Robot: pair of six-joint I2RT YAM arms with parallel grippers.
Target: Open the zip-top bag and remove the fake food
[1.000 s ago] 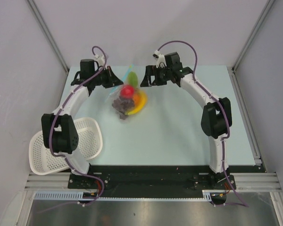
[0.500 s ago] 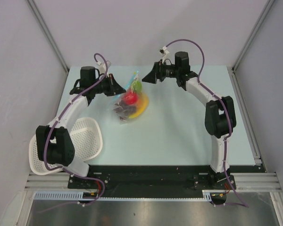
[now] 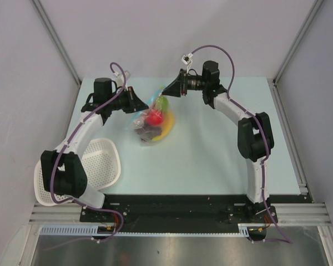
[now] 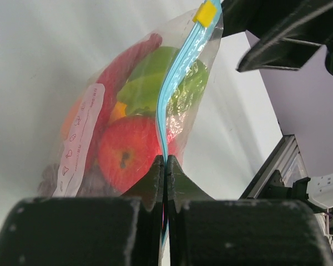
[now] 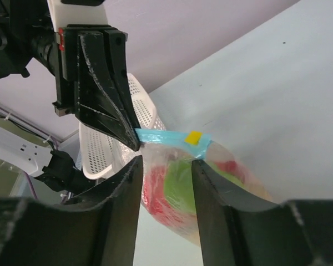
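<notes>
The zip-top bag (image 3: 151,121) hangs tilted over the table, with its light blue zip strip (image 4: 177,77) stretched upward. My left gripper (image 4: 165,160) is shut on the middle of that strip. The fake food is inside: a red apple (image 4: 127,158), a green piece (image 4: 152,83), dark grapes (image 3: 146,132) and a yellow piece (image 3: 167,125). My right gripper (image 5: 165,166) is open at the strip's end by the yellow slider tab (image 5: 193,137). Its fingers (image 5: 127,183) stand either side of the bag's top, just under the strip (image 5: 161,136).
A white mesh basket (image 3: 100,166) sits at the table's near left, partly under the left arm. It also shows behind the left gripper (image 5: 108,88) in the right wrist view. Grey walls close in the table at the back and sides.
The right gripper has swung left to the bag's zip end, and its jaws have narrowed from wide open. The left gripper has kept its grip and the bag has shifted slightly.
</notes>
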